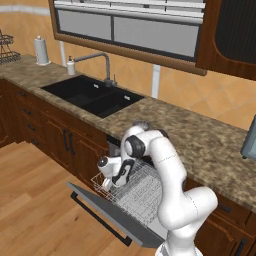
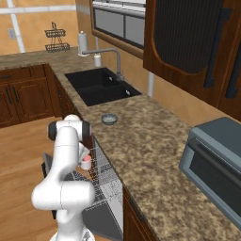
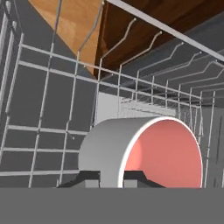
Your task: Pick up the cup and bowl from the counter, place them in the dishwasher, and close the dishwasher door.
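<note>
My gripper (image 3: 111, 180) is down inside the open dishwasher, over the white wire rack (image 1: 140, 192). It is shut on the cup (image 3: 144, 151), with one fingertip on each side of the white wall. The cup's red-pink inside faces the hand camera. From the right base the cup (image 2: 86, 163) shows low in the rack (image 2: 107, 175), beside my forearm. The grey bowl (image 2: 109, 119) sits on the granite counter (image 2: 155, 150) just behind the dishwasher, apart from the arm. The dark grey dishwasher door (image 1: 112, 214) hangs dropped open, its black bar handle (image 1: 97, 218) toward the floor.
A black double sink (image 1: 95, 95) with a faucet lies left of the dishwasher, with a white soap bottle (image 1: 71, 66) and a paper roll (image 1: 42, 50) behind it. A grey oven box (image 2: 214, 164) stands on the counter at right. Wooden floor spreads before the cabinets.
</note>
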Controlling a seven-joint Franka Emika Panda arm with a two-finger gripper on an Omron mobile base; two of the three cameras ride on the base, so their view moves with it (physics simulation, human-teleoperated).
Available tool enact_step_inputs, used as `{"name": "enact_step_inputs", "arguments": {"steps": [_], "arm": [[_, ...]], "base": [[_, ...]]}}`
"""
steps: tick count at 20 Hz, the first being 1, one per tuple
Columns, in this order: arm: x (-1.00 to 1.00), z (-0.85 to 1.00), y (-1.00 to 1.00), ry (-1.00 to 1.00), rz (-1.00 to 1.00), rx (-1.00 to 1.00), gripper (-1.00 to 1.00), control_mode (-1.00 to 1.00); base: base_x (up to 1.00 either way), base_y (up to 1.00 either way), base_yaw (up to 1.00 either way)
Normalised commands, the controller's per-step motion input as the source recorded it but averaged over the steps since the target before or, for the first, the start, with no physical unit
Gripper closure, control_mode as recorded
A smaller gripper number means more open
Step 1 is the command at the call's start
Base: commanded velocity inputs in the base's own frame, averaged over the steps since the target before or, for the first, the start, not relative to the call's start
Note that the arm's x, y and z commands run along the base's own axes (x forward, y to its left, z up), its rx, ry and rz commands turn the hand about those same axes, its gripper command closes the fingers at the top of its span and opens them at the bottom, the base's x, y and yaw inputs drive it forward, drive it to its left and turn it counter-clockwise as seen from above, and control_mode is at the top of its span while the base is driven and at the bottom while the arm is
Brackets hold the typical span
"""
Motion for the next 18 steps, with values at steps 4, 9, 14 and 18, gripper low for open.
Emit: {"name": "enact_step_inputs", "arguments": {"steps": [4, 9, 14, 18], "arm": [[0.28, -0.52, 0.07, 0.00, 0.02, 0.00, 1.00, -1.00], [-0.16, -0.20, 0.04, -0.02, 0.02, 0.05, -1.00, -1.00], [-0.38, 0.53, 0.00, -0.11, 0.00, 0.05, -1.00, -1.00], [-0.30, 1.00, 0.26, -0.07, 0.00, 0.00, -1.00, -1.00]], "base": [[0.00, 0.00, 0.00], [0.00, 0.00, 0.00], [0.00, 0.00, 0.00], [0.00, 0.00, 0.00]]}}
